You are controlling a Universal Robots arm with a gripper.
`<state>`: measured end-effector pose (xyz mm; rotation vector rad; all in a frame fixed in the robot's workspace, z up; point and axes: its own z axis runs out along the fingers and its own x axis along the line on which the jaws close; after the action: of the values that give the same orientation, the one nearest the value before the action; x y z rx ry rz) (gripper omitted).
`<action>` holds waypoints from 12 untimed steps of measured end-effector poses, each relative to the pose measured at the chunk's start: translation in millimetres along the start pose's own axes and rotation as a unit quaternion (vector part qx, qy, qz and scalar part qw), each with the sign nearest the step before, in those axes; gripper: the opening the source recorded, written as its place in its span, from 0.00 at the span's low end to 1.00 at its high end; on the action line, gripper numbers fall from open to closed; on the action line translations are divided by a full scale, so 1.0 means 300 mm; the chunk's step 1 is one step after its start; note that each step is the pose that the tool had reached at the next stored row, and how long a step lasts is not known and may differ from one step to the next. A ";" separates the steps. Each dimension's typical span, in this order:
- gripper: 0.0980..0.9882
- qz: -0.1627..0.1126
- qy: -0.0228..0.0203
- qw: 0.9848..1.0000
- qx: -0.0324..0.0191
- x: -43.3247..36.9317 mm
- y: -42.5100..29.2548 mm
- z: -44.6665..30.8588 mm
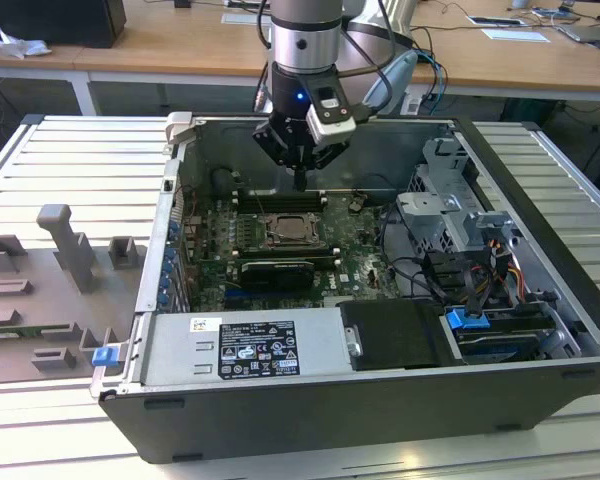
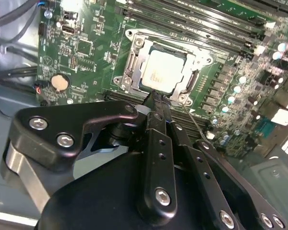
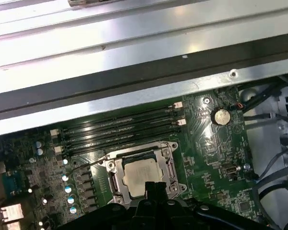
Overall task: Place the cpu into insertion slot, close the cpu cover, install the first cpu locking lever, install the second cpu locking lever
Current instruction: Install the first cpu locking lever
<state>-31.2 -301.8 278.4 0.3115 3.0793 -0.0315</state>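
Note:
The cpu, with a pale metal top, lies flat in the insertion slot on the green board. The silver cpu cover lies down around it, and the chip shows through its window. A thin wire locking lever runs out past one side of the socket. My gripper hangs just above the socket's edge. Its black fingers are shut together with nothing between them.
Long black memory slots run beside the socket. A coin battery sits on the board. The case's metal wall stands close behind my gripper. A drive cage with cables is at the exterior view's right, and a power supply is in front.

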 end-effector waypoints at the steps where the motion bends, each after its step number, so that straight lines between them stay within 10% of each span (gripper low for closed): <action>1: 0.01 -0.006 0.000 1.000 0.000 0.000 0.000 0.000; 12: 0.01 -0.100 -0.001 0.995 -0.008 0.028 -0.006 0.007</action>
<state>-39.7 -302.0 275.8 0.0017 3.0940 -0.0142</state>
